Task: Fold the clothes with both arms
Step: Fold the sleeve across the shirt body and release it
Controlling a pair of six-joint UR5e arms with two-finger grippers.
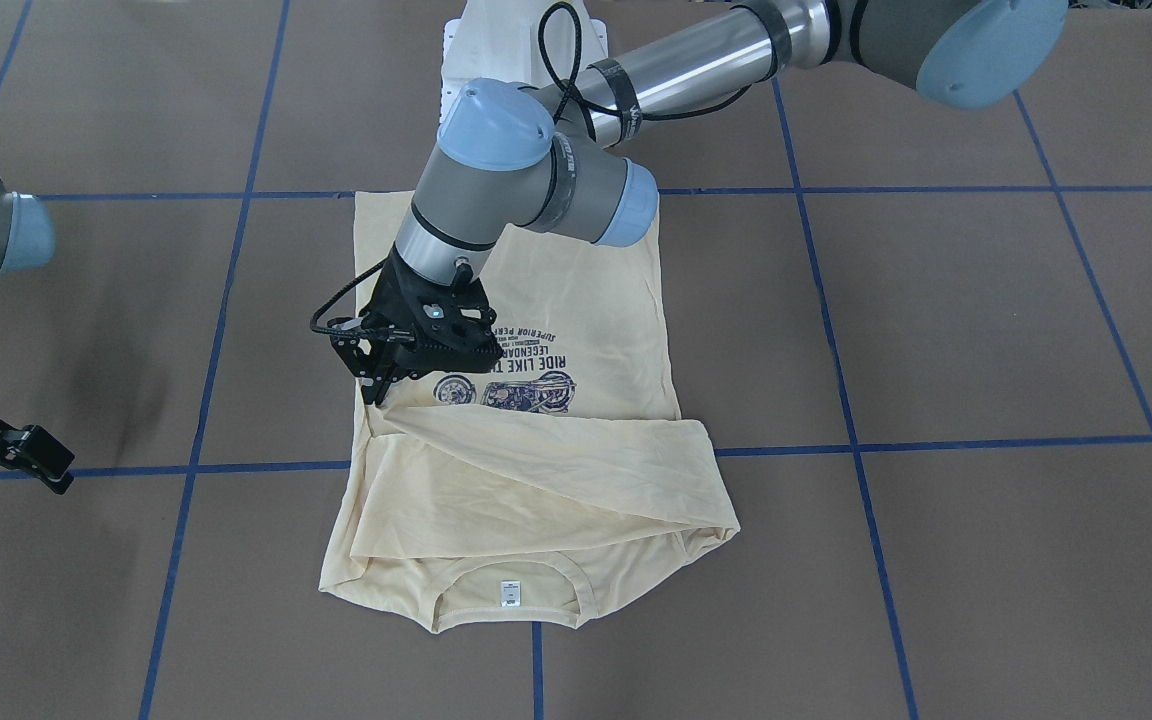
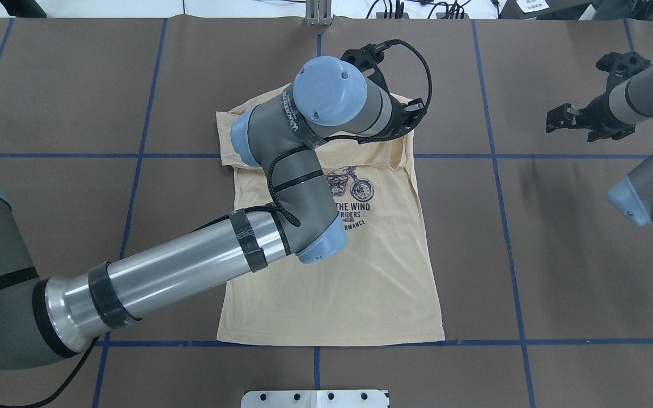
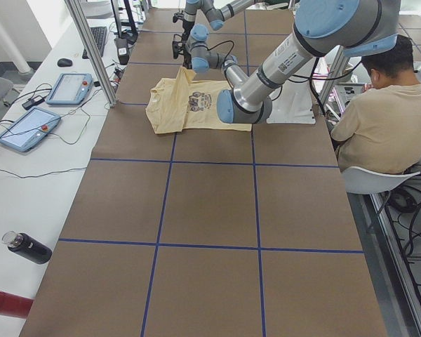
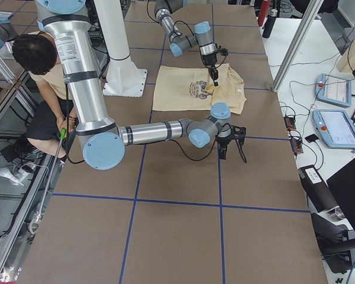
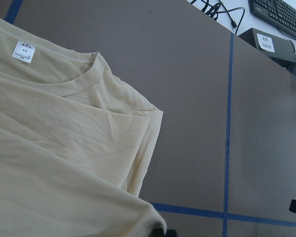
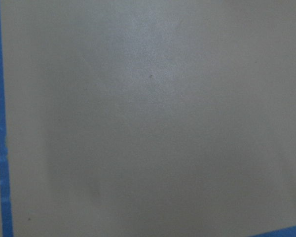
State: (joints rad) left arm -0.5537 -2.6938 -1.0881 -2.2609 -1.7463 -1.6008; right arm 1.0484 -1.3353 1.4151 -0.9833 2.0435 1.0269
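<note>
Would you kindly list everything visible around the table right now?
T-shirt: one, cream-yellow with navy print, flat mid-table, sleeve folded across.
Table: one, brown with a blue tape grid.
Pedestal base: one, white, on the robot's side of the table.
Tablets: two, blue-grey, on the side bench.
Black bottle: one, on the side bench.
Red bottle: one, on the side bench.
Person: one, beige top, seated by the robot.
Left arm: silver-grey, over the shirt.
Right arm: silver-grey, off to the side.
Left hand: black, shut on the shirt's edge.
Right hand: black, open, above bare table.
</note>
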